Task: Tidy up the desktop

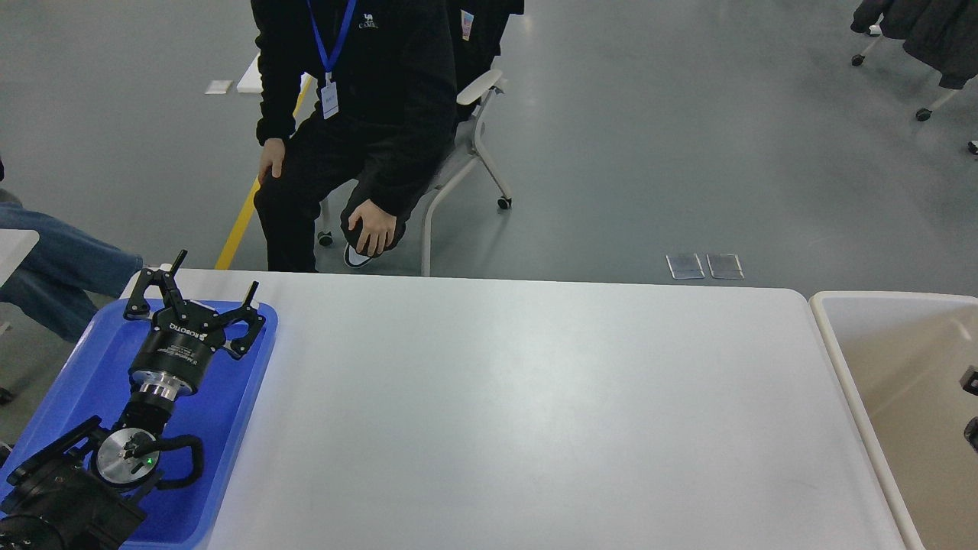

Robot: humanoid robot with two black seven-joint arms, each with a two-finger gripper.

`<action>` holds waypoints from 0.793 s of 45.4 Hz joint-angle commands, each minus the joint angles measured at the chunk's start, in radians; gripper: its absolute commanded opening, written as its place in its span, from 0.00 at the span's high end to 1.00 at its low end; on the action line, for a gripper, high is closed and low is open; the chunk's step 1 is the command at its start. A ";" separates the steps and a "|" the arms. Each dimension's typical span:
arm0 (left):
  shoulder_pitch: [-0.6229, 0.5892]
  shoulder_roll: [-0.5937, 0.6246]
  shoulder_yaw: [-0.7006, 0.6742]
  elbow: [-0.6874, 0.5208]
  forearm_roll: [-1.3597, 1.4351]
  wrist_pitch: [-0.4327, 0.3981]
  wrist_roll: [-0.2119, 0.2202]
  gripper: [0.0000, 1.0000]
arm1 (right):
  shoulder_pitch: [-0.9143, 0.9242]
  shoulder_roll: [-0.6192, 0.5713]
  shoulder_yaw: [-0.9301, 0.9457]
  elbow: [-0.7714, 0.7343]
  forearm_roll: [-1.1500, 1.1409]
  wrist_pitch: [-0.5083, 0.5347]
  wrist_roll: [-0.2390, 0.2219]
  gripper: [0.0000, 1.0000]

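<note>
The white desktop (pixel 519 412) fills the middle of the head view and its surface is bare. My left gripper (pixel 216 273) is open and holds nothing. It hangs over the far end of the blue tray (pixel 229 428) at the desktop's left edge. Only small black parts of my right arm (pixel 970 380) show at the right edge of the view, over the beige bin (pixel 848 382). Its fingers cannot be made out.
A person in black (pixel 359 114) sits on a wheeled chair (pixel 466 153) just beyond the desktop's far edge, left of centre. Another person's leg in jeans (pixel 61 267) is at the far left. Grey floor lies beyond.
</note>
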 commanded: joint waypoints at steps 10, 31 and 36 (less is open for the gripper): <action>-0.002 -0.001 0.000 0.000 0.000 0.000 0.000 0.01 | 0.117 -0.127 0.090 0.173 0.004 -0.004 -0.001 0.00; -0.002 0.001 0.000 0.000 0.000 0.000 0.000 0.01 | 0.011 -0.122 0.823 0.413 0.042 0.016 0.004 0.00; 0.000 0.001 0.000 0.000 0.000 0.000 0.000 0.01 | -0.009 -0.128 0.953 0.495 0.042 0.016 0.008 0.00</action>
